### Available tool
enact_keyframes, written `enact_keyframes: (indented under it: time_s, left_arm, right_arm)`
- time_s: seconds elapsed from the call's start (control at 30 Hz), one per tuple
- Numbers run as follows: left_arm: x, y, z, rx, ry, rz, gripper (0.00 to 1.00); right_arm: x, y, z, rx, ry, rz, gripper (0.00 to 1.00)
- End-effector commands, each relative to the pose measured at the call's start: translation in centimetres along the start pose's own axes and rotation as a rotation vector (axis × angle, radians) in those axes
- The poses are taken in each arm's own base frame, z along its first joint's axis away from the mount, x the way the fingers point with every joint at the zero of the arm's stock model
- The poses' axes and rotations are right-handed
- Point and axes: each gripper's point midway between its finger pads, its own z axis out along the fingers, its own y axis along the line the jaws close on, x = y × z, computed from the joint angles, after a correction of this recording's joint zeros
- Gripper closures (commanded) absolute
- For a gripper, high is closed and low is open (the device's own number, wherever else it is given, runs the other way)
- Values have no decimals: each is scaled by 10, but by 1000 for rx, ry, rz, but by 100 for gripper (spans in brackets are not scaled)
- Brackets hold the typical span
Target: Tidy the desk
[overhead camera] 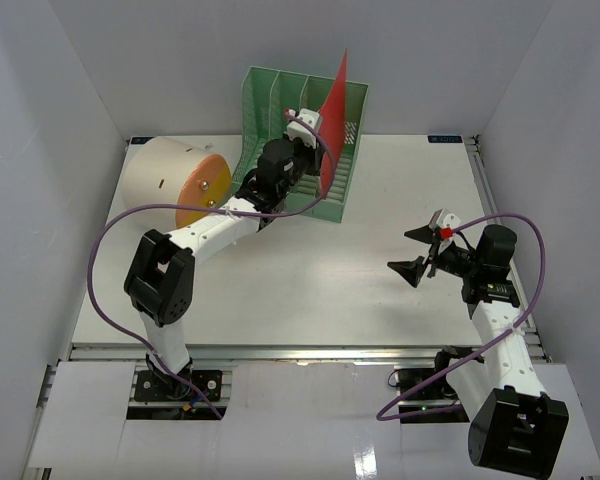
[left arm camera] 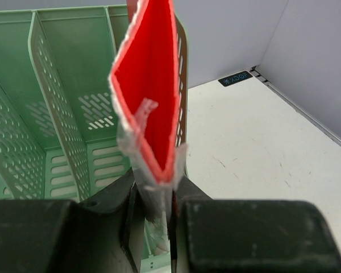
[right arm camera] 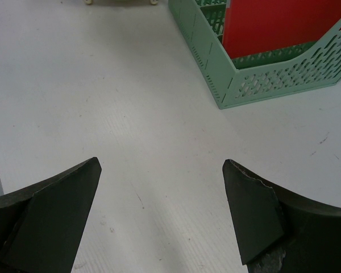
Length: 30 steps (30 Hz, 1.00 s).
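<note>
The desk is a wide white tabletop. At its back stands a green slotted file rack. A red folder in a clear sleeve stands on edge in the rack's right-hand slot, leaning slightly. My left gripper is shut on its near edge. In the left wrist view the folder rises from between the closed fingers of that gripper, beside the rack's wall. My right gripper hovers open over the desk's right side, empty.
A beige cylinder with an orange face lies at the back left, next to the rack. The right wrist view shows the rack's corner and the red folder inside. White walls enclose the desk on three sides.
</note>
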Motion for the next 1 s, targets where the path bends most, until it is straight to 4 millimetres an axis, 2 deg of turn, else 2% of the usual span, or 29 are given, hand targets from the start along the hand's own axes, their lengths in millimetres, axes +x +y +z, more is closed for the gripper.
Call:
enact_keyframes:
  time_s: [0.0, 0.07, 0.1, 0.17, 0.3, 0.37, 0.43, 0.57, 0.63, 0.77, 0.8, 0.87, 0.97]
  left_arm:
    - [-32, -8, -5, 46, -71, 35, 100]
    - [-26, -9, -4, 57, -55, 43, 98]
    - [-21, -10, -4, 61, -41, 46, 93]
    - [-18, -11, -4, 69, -29, 47, 77]
    - [-17, -13, -3, 79, -12, 33, 37]
    - [-22, -14, -3, 78, -11, 22, 24]
    - [-34, -15, -5, 82, -17, 15, 17]
    - [-66, -23, -18, 120, -23, 11, 11]
    - [-89, -27, -35, 149, -35, 6, 6]
    - [-109, -28, -76, 160, -35, -43, 2]
    - [-113, -29, -100, 171, -30, -70, 2]
    - [-110, -32, -145, 205, -19, -128, 2]
    - [-81, -41, -197, 263, 39, -227, 2]
  right_arm:
    - [-16, -5, -1, 1, -18, -45, 6]
    - [-16, -5, -1, -1, -18, -47, 6]
    - [-16, -5, -1, -1, -18, -47, 6]
    - [-16, -5, -1, 0, -17, -44, 6]
    - [-14, -6, -1, 6, -12, -44, 6]
    - [-13, -8, -1, 15, -7, -44, 6]
    - [-12, -9, -2, 20, -4, -45, 6]
    - [-10, -13, -5, 38, 3, -41, 7]
    - [-9, -16, -6, 53, 9, -39, 8]
    - [-7, -29, -12, 122, 34, -20, 10]
    - [-6, -37, -16, 169, 48, -5, 10]
    - [-5, -52, -25, 252, 68, 32, 10]
    - [2, -68, -31, 329, 107, 102, 10]
